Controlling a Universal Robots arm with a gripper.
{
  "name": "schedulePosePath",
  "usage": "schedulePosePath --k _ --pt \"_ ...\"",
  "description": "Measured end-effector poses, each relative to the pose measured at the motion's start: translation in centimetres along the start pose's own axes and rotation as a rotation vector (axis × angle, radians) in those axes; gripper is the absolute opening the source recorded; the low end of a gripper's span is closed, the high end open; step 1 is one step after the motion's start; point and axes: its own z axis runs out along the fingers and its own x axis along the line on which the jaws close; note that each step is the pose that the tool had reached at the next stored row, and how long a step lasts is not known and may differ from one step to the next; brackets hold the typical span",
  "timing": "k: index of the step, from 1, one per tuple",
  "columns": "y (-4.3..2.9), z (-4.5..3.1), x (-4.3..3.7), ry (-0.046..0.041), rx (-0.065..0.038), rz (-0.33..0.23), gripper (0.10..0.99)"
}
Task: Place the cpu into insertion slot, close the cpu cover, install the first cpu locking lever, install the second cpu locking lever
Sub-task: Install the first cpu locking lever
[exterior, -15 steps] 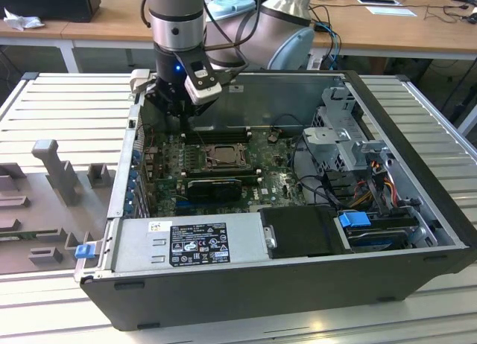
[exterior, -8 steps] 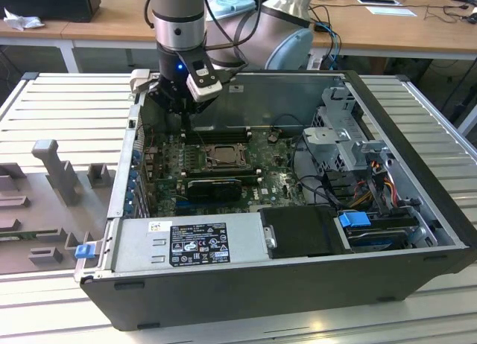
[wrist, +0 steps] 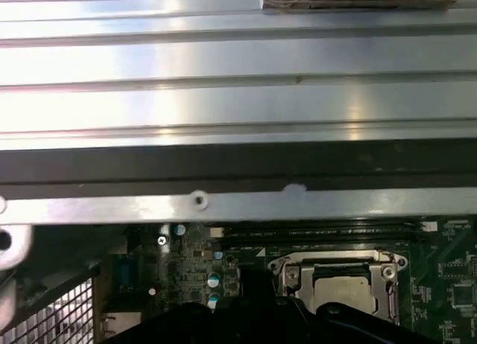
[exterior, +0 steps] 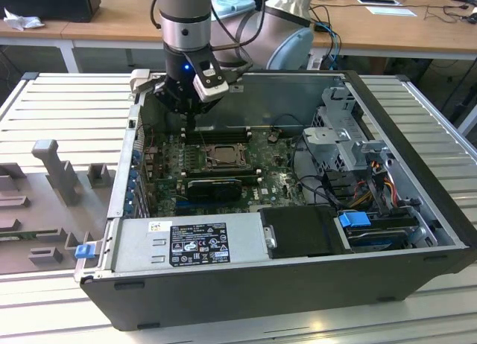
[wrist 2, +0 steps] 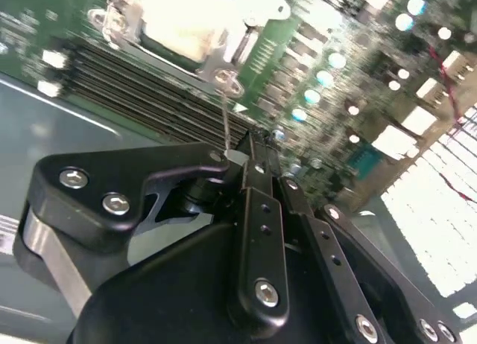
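In the exterior view you see the gripper low inside the open computer case, just behind the insertion slot. In the second wrist view its fingers meet beside a thin locking lever. In the first wrist view the cpu sits under the closed cpu cover.

The hand hangs inside the open case, hemmed by the case wall behind; memory slots lie just beneath it.
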Motion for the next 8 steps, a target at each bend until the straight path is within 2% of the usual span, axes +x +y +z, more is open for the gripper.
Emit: schedulePosePath --k 1,8 --pt "0.03 0.07 -0.89 -0.0001 0.0 0.0 0.106" --pt "0.21 0.47 -4.37 0.0003 -0.002 -0.001 0.106"
